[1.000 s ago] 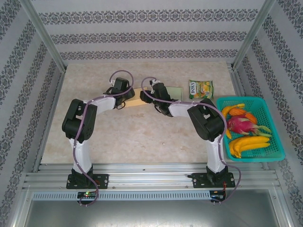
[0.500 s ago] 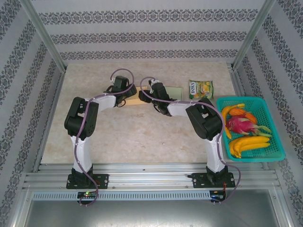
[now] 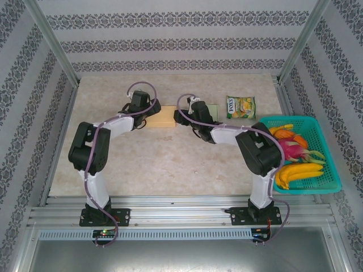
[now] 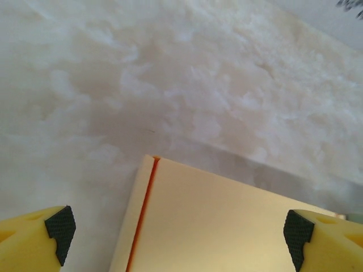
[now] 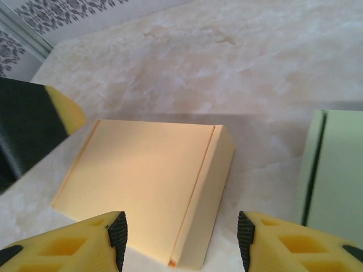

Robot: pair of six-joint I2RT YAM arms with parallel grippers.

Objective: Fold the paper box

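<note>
Top: versus a second ago both arms have swung outward and the paper box (image 3: 161,117) is mostly uncovered, at 12 o'clock from table centre; left gripper (image 3: 148,113) at its 9, right gripper (image 3: 180,118) at its 3. Left wrist: fingers spread wide, pinching nothing; orange crease near the box's 9 o'clock edge. Right wrist: jaws spread, clear of the box; box tan, closed, lid flat.

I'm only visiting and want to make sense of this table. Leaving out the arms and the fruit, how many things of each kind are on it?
Boxes: 2, the tan box and the pale green box
Snack bag: 1
Basket: 1
Total: 4
</note>
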